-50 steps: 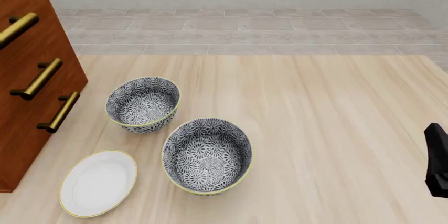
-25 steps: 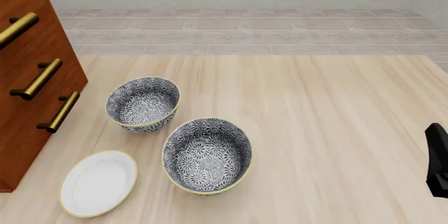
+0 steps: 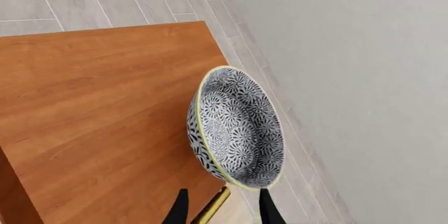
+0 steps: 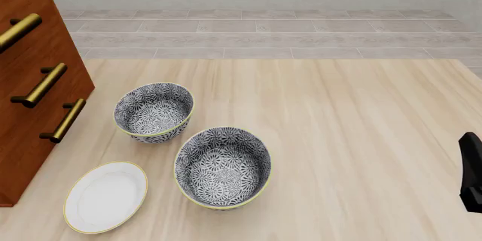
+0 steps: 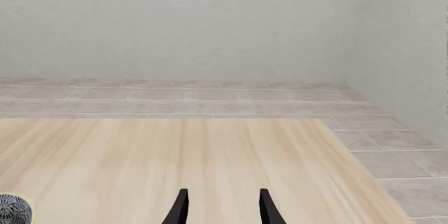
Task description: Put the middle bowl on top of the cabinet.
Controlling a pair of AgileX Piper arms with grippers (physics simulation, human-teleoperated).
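In the left wrist view a blue-and-white floral bowl (image 3: pixel 234 129) with a yellow rim sits on the cabinet's (image 3: pixel 98 114) wooden top, close to its edge. My left gripper (image 3: pixel 222 209) is open just behind the bowl, its fingers apart and holding nothing. Two more bowls alike stand on the table in the front view, one further back (image 4: pixel 153 111) and one nearer (image 4: pixel 223 167). The cabinet (image 4: pixel 34 83) rises at the left there. My right gripper (image 5: pixel 222 208) is open over bare table. The left gripper is out of the front view.
A flat white plate (image 4: pixel 105 197) with a yellow rim lies by the cabinet's foot, left of the nearer bowl. Brass handles (image 4: pixel 39 86) jut from the cabinet's front. My right arm (image 4: pixel 471 173) shows at the table's right edge. A wall stands behind the cabinet.
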